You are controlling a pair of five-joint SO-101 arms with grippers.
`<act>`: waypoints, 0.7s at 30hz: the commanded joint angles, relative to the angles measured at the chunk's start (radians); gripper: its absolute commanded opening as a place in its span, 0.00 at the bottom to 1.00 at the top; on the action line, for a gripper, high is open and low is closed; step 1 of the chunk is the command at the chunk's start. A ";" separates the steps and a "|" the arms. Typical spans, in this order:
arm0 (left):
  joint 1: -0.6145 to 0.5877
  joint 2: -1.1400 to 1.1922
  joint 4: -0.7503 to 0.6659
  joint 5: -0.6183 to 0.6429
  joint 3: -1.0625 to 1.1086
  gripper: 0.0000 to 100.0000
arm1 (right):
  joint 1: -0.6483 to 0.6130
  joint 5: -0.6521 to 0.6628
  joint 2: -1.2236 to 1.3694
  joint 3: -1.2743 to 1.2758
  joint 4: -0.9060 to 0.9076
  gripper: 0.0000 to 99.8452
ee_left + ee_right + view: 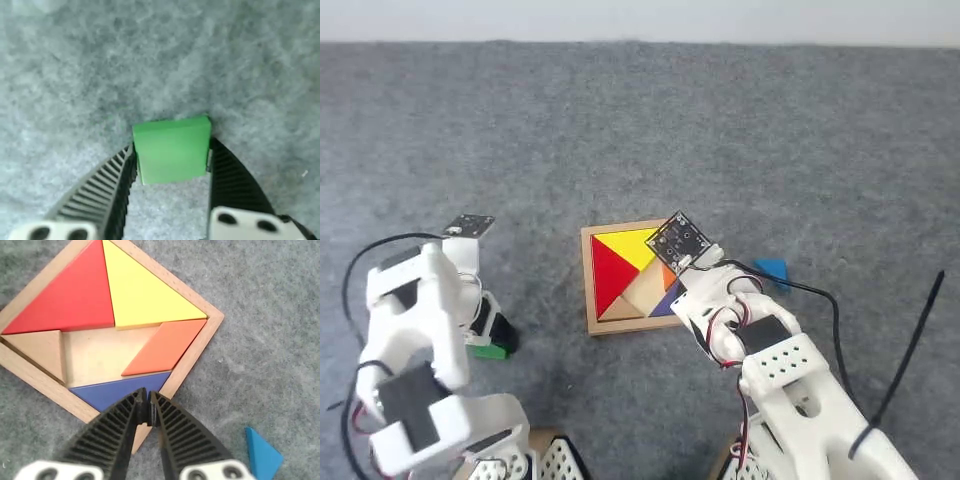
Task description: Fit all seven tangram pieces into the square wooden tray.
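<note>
Between my left end effector's [170, 146] ribbed fingers [117, 172] sits the green square [172, 150], flat on the grey worktop [75, 60], and I read that end effector as closed on its two opposite sides. To do this pick well I should hold the sides evenly, lift straight up so the piece stays level, and turn my wrist on the way until its edges run parallel with the gap it must fill

Over at the tray [162, 278], my right end effector [148, 396] is closed on nothing, hanging above the rim just beside the indigo triangle [117, 390]. It would likely crowd the drop, so I judge it should back off first

Beyond those tips lies the bare tray floor [95, 355], bordered by the wooden triangle [42, 347], the orange parallelogram [165, 347], the red triangle [70, 300] and the yellow triangle [142, 295]. The square belongs there, lowered flat and released only once seated. A small blue triangle [262, 456] waits on the worktop outside the tray
</note>
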 commanded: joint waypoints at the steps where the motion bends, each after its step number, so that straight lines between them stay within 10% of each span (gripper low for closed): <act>1: 0.014 -0.137 -0.025 -0.014 0.082 0.21 | 0.002 -0.002 0.008 -0.052 -0.027 0.01; 21: 0.083 -0.311 -0.061 0.081 0.200 0.13 | 0.002 -0.002 0.001 -0.052 -0.024 0.01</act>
